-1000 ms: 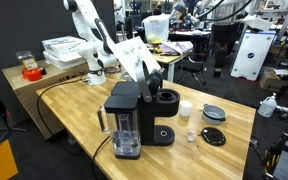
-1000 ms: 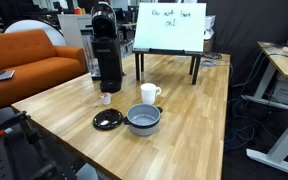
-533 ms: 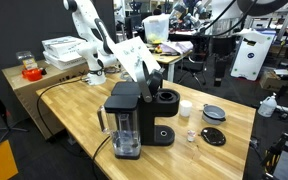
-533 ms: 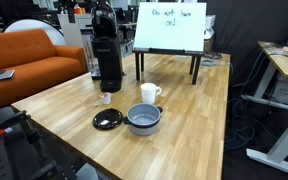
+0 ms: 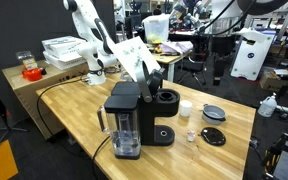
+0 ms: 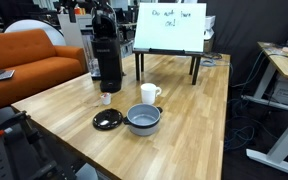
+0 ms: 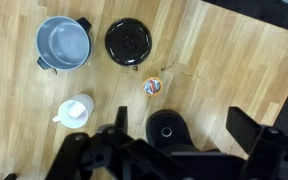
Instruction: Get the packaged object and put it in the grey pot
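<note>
The packaged object is a tiny round pale packet with coloured print, lying on the wooden table between the black coffee machine and the flat black disc; it shows in both exterior views. The grey pot stands empty beside the disc, also in both exterior views. My gripper is open and empty, high above the table in front of the coffee machine, well apart from the packet. It also shows in an exterior view.
A white cup stands near the pot. The black coffee machine is off to one side of the gripper. A whiteboard on a stand is at the far table edge. An orange sofa is beside the table.
</note>
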### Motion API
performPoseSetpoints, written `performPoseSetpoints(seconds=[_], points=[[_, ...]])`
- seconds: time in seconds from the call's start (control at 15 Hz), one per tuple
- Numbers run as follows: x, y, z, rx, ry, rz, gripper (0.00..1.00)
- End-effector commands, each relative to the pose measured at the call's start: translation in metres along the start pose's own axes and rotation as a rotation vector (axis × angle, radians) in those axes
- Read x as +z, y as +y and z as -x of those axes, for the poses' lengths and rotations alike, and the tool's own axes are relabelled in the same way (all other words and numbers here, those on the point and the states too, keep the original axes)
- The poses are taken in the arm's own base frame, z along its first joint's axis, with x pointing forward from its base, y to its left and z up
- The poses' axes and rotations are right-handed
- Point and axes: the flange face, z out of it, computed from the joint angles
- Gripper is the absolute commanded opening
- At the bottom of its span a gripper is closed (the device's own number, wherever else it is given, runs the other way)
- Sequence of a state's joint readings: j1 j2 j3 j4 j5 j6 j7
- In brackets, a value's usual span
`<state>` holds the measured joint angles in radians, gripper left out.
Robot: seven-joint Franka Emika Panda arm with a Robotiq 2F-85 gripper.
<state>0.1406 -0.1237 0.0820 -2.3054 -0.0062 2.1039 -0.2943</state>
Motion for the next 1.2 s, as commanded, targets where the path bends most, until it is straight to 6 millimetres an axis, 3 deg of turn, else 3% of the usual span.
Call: performPoseSetpoints(seconds=[0.0,0.2,0.6,0.67,0.8,1.13], points=[[-0.002,0.011,-0.011,-0.024,0.049,0.012,1.00],[0.019,0.022,-0.020,-0.020,0.063,-0.014,1.00],[0.085,0.034,-0.045,-0.029,0.024,-0.114,1.00],[0.081,0.028,-0.035,-0.016,0.016,-0.075,1.00],[0.091,0.030,-0.043,-0.020,0.009,-0.096,1.00],[0.088,0.031,-0.046,-0.020,0.016,-0.094,1.00]])
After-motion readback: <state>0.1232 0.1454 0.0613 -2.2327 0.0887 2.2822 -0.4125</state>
